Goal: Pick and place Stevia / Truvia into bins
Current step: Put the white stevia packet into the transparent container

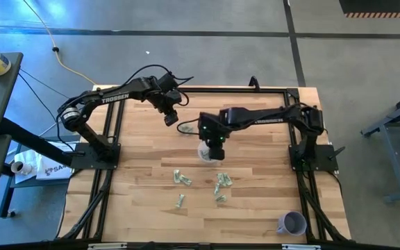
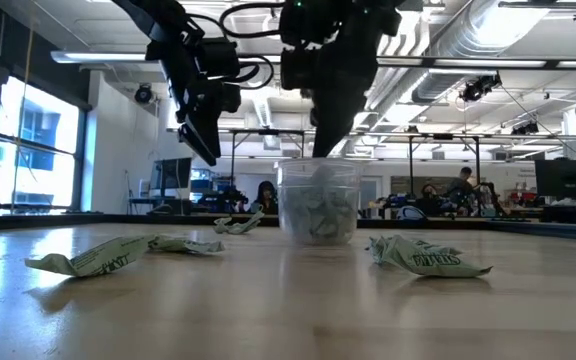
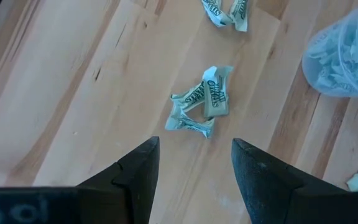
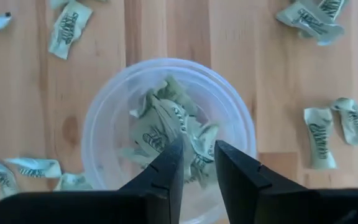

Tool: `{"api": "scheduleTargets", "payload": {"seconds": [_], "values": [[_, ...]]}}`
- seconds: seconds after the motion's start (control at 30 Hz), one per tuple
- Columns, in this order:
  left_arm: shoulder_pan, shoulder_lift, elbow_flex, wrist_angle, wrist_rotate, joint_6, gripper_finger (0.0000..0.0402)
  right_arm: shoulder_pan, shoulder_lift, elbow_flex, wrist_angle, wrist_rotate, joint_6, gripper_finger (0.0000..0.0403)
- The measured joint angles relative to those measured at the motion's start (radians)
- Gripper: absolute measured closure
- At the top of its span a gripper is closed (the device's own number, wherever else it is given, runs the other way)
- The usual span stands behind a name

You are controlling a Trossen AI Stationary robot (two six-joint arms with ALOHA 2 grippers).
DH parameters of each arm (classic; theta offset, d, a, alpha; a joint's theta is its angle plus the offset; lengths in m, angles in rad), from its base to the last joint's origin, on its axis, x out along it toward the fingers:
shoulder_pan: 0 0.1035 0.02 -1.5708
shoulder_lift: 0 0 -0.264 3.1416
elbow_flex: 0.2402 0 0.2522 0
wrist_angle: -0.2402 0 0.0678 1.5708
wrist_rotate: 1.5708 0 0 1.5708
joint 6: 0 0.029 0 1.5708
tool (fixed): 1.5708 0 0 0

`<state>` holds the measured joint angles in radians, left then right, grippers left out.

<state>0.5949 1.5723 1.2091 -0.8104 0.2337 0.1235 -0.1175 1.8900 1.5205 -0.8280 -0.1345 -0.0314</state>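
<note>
Meanwhile, at the table's left, the left gripper [image 1: 171, 119] hangs above the wood with its jaws spread wide and empty, nothing between the fingers [image 3: 138, 168]. Directly ahead of those fingers lies a small heap of crumpled Stevia packets [image 3: 201, 102], near the gripper but not touching it; judging by the wrist view, the heap sits roughly on the line between the two fingers.

At centre, the right gripper [image 1: 215, 152] is poised straight over the clear cup [image 4: 104, 106], its fingers [image 4: 166, 165] drawn close with only a narrow gap. No packet can be seen pinched in that gap, though whether one is held is hard to say, because crumpled packets already in the cup fill the view behind the fingertips. The cup holds a good pile of them [image 2: 318, 212].

To finish this drop well, the right arm would best let go only while its tips are inside the rim, then rise vertically so no paper drags out and the light cup is not nudged.

Toward the table's front, more loose packets [image 1: 221, 182] lie scattered on the bare wood, well apart from both grippers, so the task looks partly done. A lavender cup [image 1: 292, 223] stands alone near the front right corner.
</note>
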Motion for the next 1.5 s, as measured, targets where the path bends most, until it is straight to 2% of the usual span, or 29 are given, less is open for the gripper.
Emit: {"api": "scheduleTargets", "payload": {"seconds": [0.2,0.47,0.7,0.93,1.1,1.2,1.33,1.5], "values": [[-0.007,0.0,0.0,-0.002,-0.002,0.0,0.017,0.001,-0.005,0.021,-0.091,0.038,-0.067,0.032],[-0.059,0.0,0.0,-0.001,-0.005,0.002,0.0169,0.001,-0.122,0.021,-0.141,0.225,-0.103,0.032],[-0.127,0.0,0.0,0.021,-0.043,-0.003,0.0169,-0.001,-0.261,0.021,-0.204,0.319,-0.008,0.032],[-0.181,0.0,0.0,0.119,-0.042,-0.107,0.0169,-0.001,-0.376,0.021,-0.304,0.389,0.092,0.032],[-0.192,0.001,0.01,0.1,-0.038,-0.18,0.0169,0.011,-0.461,0.02,-0.344,0.429,0.132,0.032],[-0.19,0.001,0.052,0.044,-0.034,-0.242,0.0169,0.02,-0.527,-0.031,-0.341,0.44,0.156,0.032],[-0.19,0.001,0.12,-0.039,-0.037,-0.336,0.0169,0.022,-0.622,-0.175,-0.325,0.44,0.208,0.032],[-0.19,0.0,0.159,-0.048,-0.169,-0.338,0.0166,0.021,-0.728,-0.372,-0.256,0.408,0.328,0.032]]}}
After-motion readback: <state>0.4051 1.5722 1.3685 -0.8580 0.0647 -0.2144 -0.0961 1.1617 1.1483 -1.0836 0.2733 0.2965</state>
